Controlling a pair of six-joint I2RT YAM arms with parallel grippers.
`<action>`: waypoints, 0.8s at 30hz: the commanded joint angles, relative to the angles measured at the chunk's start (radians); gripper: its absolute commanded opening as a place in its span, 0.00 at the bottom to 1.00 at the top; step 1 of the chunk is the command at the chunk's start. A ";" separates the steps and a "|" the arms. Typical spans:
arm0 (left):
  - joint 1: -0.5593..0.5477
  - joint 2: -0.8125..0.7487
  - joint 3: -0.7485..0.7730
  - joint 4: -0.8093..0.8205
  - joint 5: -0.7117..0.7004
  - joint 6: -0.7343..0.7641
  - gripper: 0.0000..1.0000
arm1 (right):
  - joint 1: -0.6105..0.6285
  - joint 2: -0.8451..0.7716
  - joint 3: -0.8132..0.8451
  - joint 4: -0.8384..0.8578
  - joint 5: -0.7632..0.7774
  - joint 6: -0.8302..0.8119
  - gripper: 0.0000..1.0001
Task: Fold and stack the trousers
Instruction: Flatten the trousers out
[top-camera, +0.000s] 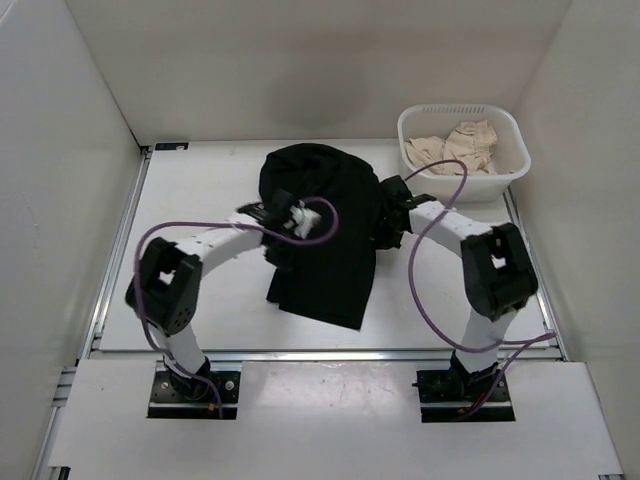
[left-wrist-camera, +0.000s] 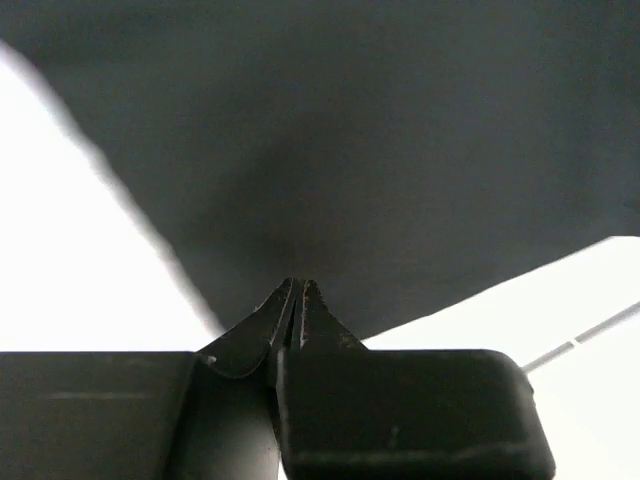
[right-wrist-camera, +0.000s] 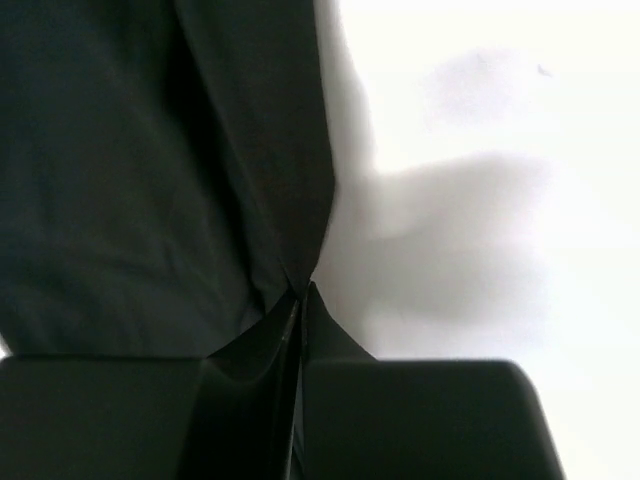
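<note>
Black trousers (top-camera: 325, 235) lie on the middle of the white table (top-camera: 200, 300), bunched at the top and reaching toward the front. My left gripper (top-camera: 283, 212) is shut on their left edge; in the left wrist view its fingertips (left-wrist-camera: 297, 287) pinch the dark cloth (left-wrist-camera: 350, 150). My right gripper (top-camera: 385, 210) is shut on their right edge; in the right wrist view its fingertips (right-wrist-camera: 303, 293) pinch the cloth (right-wrist-camera: 150, 170) at its border.
A white basket (top-camera: 512, 135) at the back right holds crumpled beige trousers (top-camera: 458, 147). White walls enclose the table at the left, back and right. Purple cables (top-camera: 425, 250) loop from both arms.
</note>
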 joint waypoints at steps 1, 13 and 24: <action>0.188 -0.162 0.049 -0.071 -0.091 0.000 0.14 | 0.035 -0.200 -0.024 -0.110 0.081 -0.141 0.00; 0.449 -0.319 0.287 -0.180 -0.143 0.000 0.21 | 0.375 -0.290 0.887 -0.199 0.056 -0.607 0.00; 0.802 -0.400 0.404 -0.208 -0.243 0.000 0.26 | 0.535 0.162 1.159 -0.108 -0.081 -0.684 0.00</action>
